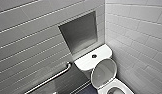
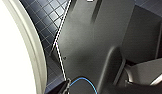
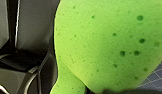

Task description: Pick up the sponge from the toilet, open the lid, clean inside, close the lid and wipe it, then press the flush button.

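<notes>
Grey wall tiles run behind and to the left of the toilet. White wall tiles close it in on the right, so it stands in the corner. Dark gridded floor lies at its foot. Its tank is flat-topped. The lid stands raised, leaning back towards the tank, with the bowl's open rim below it. A recessed niche is set in the grey wall just above the tank. A metal grab bar slants along that wall to the left of the toilet, its upper end near the tank.

The sponge, bright green and pitted with small pores, sits right up against my right wrist, clear of the floor that shows past its edge. My right gripper is closed on it and has it in hold. How far it hangs from the toilet I cannot tell.

By my left wrist a white curved surface with a pale edge rises beside the same dark floor. Whether my left gripper is open or closed I cannot tell.

The flush button, dark and round, sits in the middle of the tank top, just behind the raised lid.
</notes>
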